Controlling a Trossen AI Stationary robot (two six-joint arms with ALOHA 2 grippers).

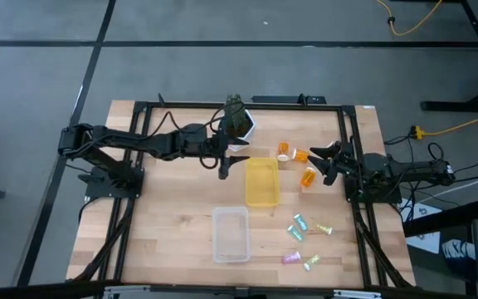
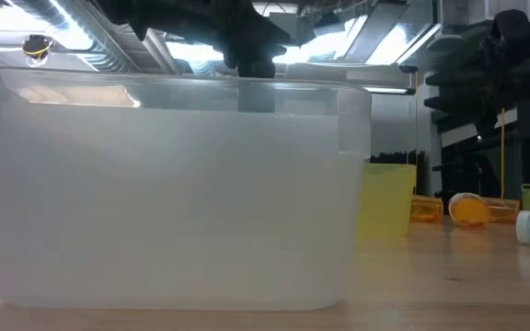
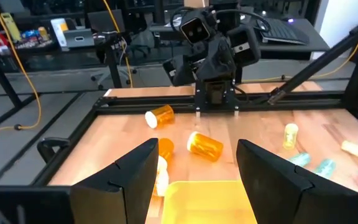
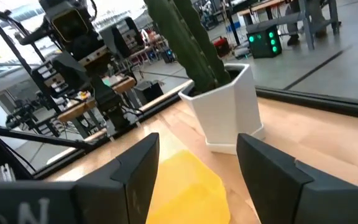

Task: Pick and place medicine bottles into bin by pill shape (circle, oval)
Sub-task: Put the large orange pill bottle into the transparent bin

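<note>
Orange translucent medicine bottles [image 1: 301, 155] lie on their sides on the wooden table [image 1: 164, 208], three of them in a loose cluster between the yellow bin [image 1: 261, 181] and the right gripper [image 1: 316, 164]. One with a white cap [image 1: 283, 149] is nearest the bin's far corner, and another [image 1: 309, 177] lies just beside the right gripper's fingertips, though whether it touches them cannot be told. The right gripper hangs at the table's right side with its fingers spread and nothing between them; its own wrist view looks past the gap onto the yellow bin and the white pot [image 4: 229, 106] with a green plant. The left gripper [image 1: 222, 166] is just beside the yellow bin's left edge, likewise spread and empty, well apart from the orange bottles, which lie across the bin from it. From its wrist camera all three of those bottles [image 3: 205, 145] show beyond the bin, with the right arm behind them. Five pale vials [image 1: 299, 221], green and pink, lie scattered nearer the front right of the table, away from both grippers. A clear bin [image 1: 231, 234] stands in front of the yellow one and fills most of the low view
</note>
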